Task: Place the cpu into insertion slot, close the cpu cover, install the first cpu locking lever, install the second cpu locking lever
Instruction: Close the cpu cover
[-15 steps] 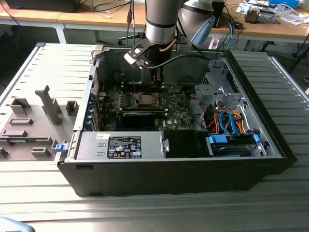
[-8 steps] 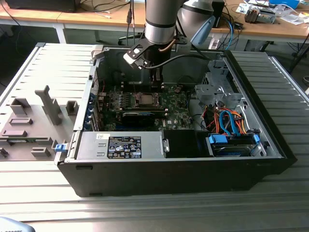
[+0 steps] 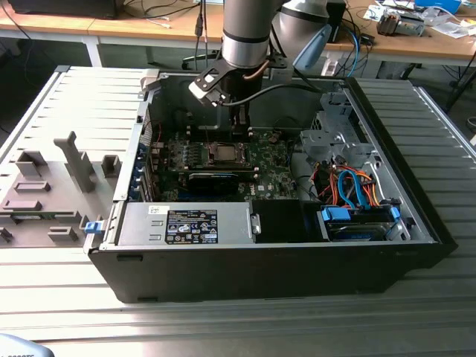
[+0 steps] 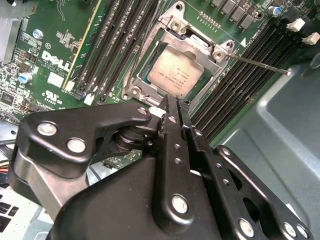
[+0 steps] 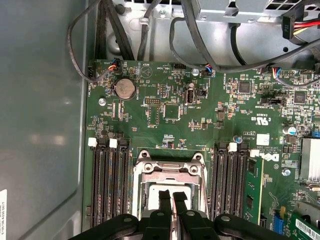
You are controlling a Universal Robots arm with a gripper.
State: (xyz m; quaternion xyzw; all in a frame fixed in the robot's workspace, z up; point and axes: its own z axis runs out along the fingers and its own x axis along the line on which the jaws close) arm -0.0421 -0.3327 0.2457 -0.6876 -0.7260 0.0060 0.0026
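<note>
The cpu (image 4: 173, 75) lies flat in the insertion slot (image 4: 134, 91) on the green motherboard (image 5: 150, 120), its silvery top showing. The cpu cover (image 4: 192, 47) lies down around it, framing the chip through its window. From one corner of the socket a thin metal locking lever (image 4: 260, 65) sticks out over the black memory slots. My gripper (image 4: 172, 106) hangs just above the socket's edge with its black fingers pressed together and nothing between them. In the first wrist view the gripper (image 5: 172, 197) sits over the cpu (image 5: 154, 192). The exterior view has the gripper (image 3: 239, 132) above the cpu (image 3: 222, 154).
Black memory slots (image 5: 107, 180) flank the socket on both sides. The grey case wall (image 5: 40, 125) stands close by, and black cables (image 5: 175, 40) run along the board's edge. A drive cage with orange and blue cables (image 3: 349, 186) and a power supply (image 3: 190, 223) fill the case.
</note>
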